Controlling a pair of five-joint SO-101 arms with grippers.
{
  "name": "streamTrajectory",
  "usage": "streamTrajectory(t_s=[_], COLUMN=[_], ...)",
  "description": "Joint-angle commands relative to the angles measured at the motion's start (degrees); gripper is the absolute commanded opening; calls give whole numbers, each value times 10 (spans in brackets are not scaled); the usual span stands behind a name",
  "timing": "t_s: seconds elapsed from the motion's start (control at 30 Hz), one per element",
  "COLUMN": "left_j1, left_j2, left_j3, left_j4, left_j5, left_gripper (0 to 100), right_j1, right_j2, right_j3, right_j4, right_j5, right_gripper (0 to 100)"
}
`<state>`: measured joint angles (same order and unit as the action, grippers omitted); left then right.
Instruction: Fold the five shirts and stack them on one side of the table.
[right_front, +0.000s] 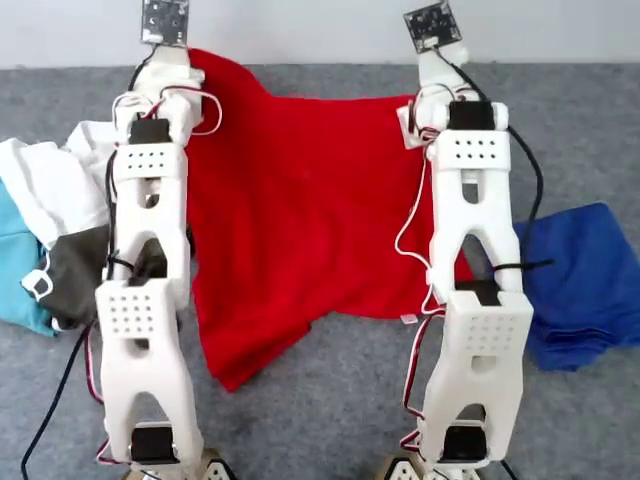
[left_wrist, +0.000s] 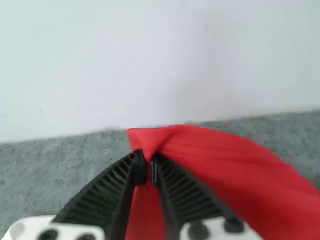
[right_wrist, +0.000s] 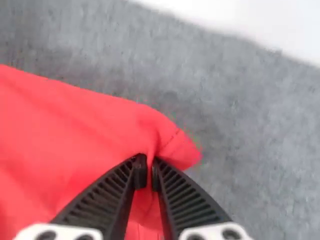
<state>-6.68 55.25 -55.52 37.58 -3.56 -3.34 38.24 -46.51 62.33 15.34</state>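
Pointing to the red shirt (right_front: 300, 220), the first observer asks: "Where does it lie, and what has hold of it?"

The second answers: "It is partly spread on the grey table (right_front: 330, 420) between the two arms, with its far edge close to the wall (left_wrist: 150, 60). The left gripper (left_wrist: 147, 170) has its jaws closed down on the far left corner, with cloth bunched between them. The right gripper (right_wrist: 146, 172) is pinched the same way on the far right corner, just at the hem. The near part lies crooked, with a tail running toward the near left."

"So the step in hand looks like the first fold?"

"Not yet, the shirt is still being spread: both far corners are drawn away toward the wall. To do it well, the arms should pull together, only enough to draw the cloth flat. They should keep the same spacing so the held edge is straight, and travel at one pace. If one arm leads, the shirt will skew. The pinches are thin and could slip, so no jerks."

"And around it?"

"A folded blue shirt (right_front: 580, 290) sits at the right, beside the right arm, so the stack seems to belong there. A heap of unfolded shirts (right_front: 40, 240), white, teal and grey, lies at the left, beside the left arm. The shirt should land short of both."
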Motion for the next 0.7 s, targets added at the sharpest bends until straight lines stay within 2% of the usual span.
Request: streamTrajectory(t_s=[0.0,0.13,0.3,0.57,0.67], left_j1=[3,20,40,37,31], left_j2=[46,115,165,180,175], left_j3=[-147,-265,-353,-374,-376], left_j4=[6,12,13,15,48], left_j5=[14,14,14,11,11], left_gripper=[13,13,13,13,13], right_j1=[-1,1,2,13,29], right_j2=[-5,-3,-2,86,129], right_j3=[-6,-6,-6,-15,-45], right_j4=[-49,-93,-133,-151,-136], right_j5=[5,8,9,10,9], right_gripper=[9,9,9,9,9])
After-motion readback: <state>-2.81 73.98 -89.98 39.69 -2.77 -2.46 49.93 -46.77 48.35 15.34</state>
